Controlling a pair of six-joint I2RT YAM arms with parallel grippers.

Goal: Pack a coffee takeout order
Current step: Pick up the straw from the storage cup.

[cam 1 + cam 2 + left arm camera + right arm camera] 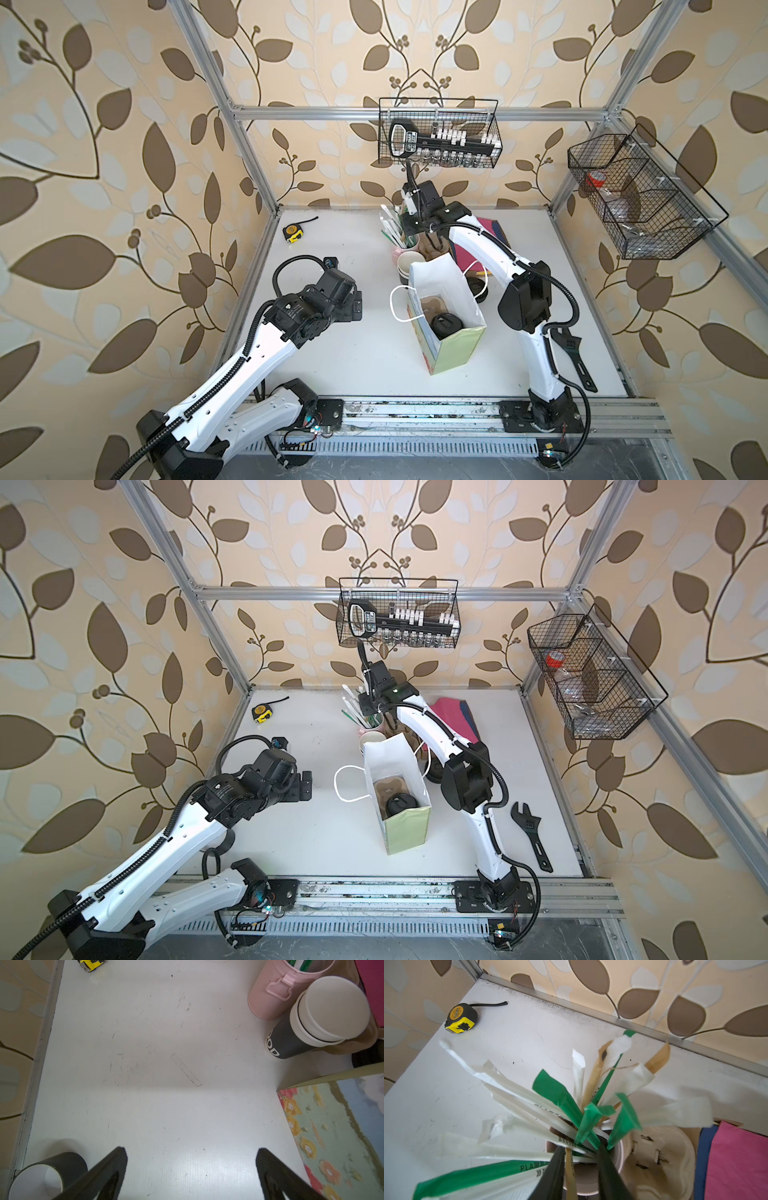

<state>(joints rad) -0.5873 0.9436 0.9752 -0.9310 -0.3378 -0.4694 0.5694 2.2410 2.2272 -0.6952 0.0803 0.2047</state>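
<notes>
The brown pulp cup carrier (430, 302) is seen down inside the paper bag (457, 353), which stands upright in the middle of the white table (353, 353). The dark cup with the black domed lid (445, 324) is set in the carrier's pocket nearer the robot. The bright pink napkin (453, 717) is laid flat at the back, partly under the right arm, well apart from the bag. The right gripper (580, 1149) is held over the pink pot (268, 997) of wrapped straws (556, 1093). Its jaws are partly open, with a tan wrapped straw (570, 1167) between them and a gap left beside it. The left gripper (192, 1153) is spread wide over bare table, and nothing is held in it.
</notes>
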